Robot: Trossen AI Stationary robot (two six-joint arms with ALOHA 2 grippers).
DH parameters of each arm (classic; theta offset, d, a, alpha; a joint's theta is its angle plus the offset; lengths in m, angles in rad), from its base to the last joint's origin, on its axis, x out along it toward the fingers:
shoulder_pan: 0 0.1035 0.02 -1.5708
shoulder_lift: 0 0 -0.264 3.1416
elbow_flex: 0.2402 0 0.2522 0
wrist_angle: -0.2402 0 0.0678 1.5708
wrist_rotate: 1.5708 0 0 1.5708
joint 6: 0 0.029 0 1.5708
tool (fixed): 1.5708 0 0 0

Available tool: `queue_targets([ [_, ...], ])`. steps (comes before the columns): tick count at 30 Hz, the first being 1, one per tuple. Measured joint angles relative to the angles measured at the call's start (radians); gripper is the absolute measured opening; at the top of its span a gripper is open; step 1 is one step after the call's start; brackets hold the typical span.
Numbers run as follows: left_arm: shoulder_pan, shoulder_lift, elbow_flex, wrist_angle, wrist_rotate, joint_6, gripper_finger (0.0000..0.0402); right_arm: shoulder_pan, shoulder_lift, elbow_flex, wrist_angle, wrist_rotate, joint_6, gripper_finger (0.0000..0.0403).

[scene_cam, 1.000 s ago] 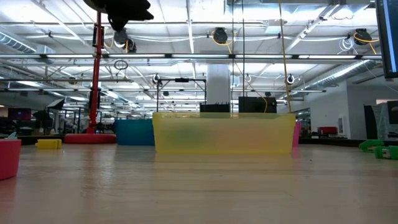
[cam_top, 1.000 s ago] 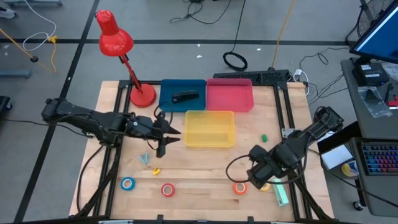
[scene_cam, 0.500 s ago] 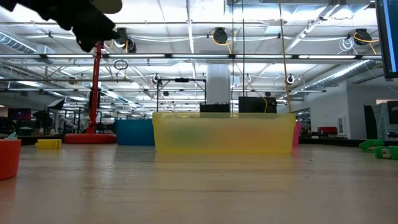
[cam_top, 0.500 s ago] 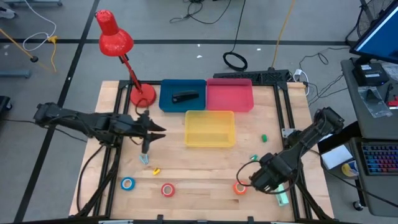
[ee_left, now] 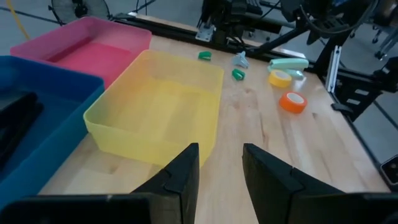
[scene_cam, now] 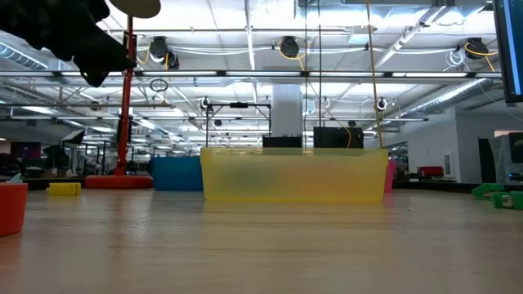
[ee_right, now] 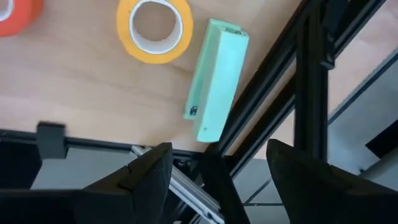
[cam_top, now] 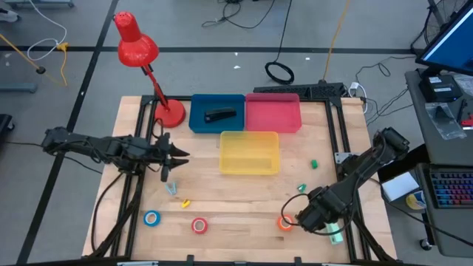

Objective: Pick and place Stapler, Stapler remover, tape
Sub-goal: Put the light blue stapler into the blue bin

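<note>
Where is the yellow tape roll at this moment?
In the right wrist view, the yellow tape roll lies flat on the table's near right corner, just beside the pale green stapler, with the orange tape roll on its other side.

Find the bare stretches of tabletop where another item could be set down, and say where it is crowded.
Bare wood lies between the yellow bin and the red tape roll, and right of the pink bin. It is crowded at the near right corner, around the right gripper, orange tape roll and mint-green stapler.
</note>
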Motion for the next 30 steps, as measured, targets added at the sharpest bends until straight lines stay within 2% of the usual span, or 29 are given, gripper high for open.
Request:
queue_targets([
  [7, 0.000, 0.004, -0.005, 0.004, -0.001, 0.008, 0.0122, 0.005, 0.000, -0.085, 0.096, -0.004, 0.030, 0.0254],
  [14, 0.000, 0.004, -0.005, 0.003, -0.001, -0.005, 0.0122, 0.004, 0.000, -0.206, 0.173, -0.080, 0.026, 0.0254],
  [30, 0.000, 0.004, -0.005, 0.003, -0.001, -0.058, 0.0122, 0.004, -0.008, -0.393, 0.389, -0.078, 0.017, 0.0254],
])
